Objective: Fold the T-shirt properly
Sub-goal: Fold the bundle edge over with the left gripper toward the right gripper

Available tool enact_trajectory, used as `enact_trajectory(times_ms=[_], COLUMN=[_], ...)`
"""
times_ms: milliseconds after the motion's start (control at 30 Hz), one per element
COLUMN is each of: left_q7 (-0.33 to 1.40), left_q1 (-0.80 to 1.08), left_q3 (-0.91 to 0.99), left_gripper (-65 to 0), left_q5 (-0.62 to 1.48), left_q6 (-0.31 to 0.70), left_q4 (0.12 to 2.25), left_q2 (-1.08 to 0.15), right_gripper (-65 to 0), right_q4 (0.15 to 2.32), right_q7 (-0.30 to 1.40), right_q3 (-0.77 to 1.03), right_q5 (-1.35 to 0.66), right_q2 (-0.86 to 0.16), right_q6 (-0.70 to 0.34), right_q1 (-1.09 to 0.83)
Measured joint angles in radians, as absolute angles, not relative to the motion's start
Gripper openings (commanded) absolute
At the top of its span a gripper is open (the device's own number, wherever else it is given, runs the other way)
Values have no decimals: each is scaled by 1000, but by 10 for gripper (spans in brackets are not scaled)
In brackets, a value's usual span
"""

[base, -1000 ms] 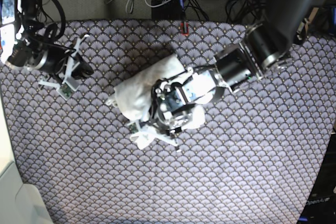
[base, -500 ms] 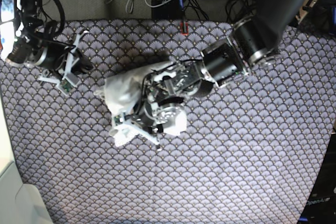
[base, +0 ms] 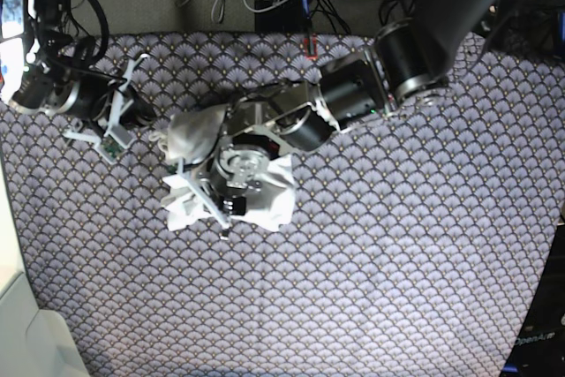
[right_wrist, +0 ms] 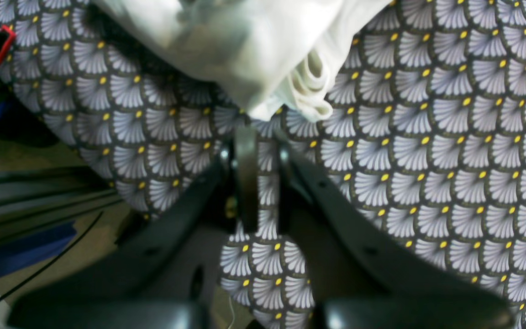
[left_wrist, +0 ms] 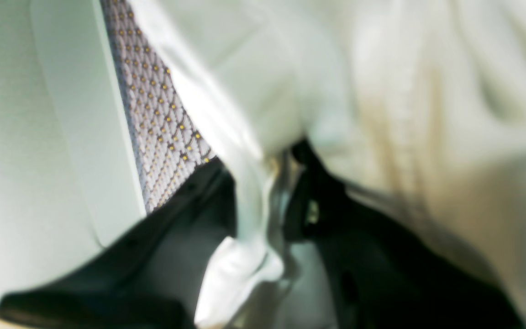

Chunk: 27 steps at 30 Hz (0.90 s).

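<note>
T-shirt (base: 199, 134) bunched in a lump on the desk (base: 397, 253), left of centre. Left pincer (left_wrist: 276, 192) clamped on a fold of T-shirt, probably to drag it over. Right pincer (right_wrist: 258, 151) just beside the T-shirt's edge, closed on nothing, apparently waiting to take a corner.

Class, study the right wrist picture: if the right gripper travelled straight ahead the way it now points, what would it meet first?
Most likely the crumpled white cloth T-shirt, lying just beyond the nearly shut right gripper on the purple-grey scallop-patterned cloth. Depth is unclear, so it might graze that cloth first.
</note>
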<state>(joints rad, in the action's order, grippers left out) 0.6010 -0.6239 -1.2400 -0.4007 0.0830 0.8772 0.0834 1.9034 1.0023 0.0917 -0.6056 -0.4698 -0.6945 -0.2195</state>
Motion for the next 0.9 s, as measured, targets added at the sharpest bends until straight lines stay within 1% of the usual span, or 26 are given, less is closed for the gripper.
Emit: enact_trajectory(times_ms=[67,133,267,333,433,500,567,800,900], left_q7=[599,600,625,653,658,659,667,689,683], left_q1=[-624,-624,-624,-627,-637,-646,-649,-643,-646], left_q3=[-1240,-1240,-1240,-1240,-1240,-1238,-1238,-1242,-1225], left_gripper=[-618,-558,-354,-239,-111,-54,-26,-26,-26], left_q5=[-400,-401,-410,-418,-433,-439,-446,-424,-422], left_q6=[83,83,79,73,95,139,144,186,200], left_q4=[877,877,878,887,893,897,901,1027,1043], left_q2=[83,83,83,85,87,90,93,62,62], right_gripper=[-607,-607,-607,-606,-606,-606,-606,-606,-606], right_q4=[1903,1903,1903,1903,1903,1903,1903,1903,1903], right_q7=[1002,1002,1002,1002,1002,1002,1001,999,999], right_q3=[92,92,92,91,91,91,91,91,91], right_q5=[-606,-606,-606,-606,-606,-606,-606,-605,-606], right_q2=[-469,-469,-469,-467,-468,-468,-467,-467,-467], right_q6=[-695,-694,-694,-695,-694,-695,-695,-695,-695], right_q1=[-220,-220,-220,-220,-220,-220,-220,-220,-220])
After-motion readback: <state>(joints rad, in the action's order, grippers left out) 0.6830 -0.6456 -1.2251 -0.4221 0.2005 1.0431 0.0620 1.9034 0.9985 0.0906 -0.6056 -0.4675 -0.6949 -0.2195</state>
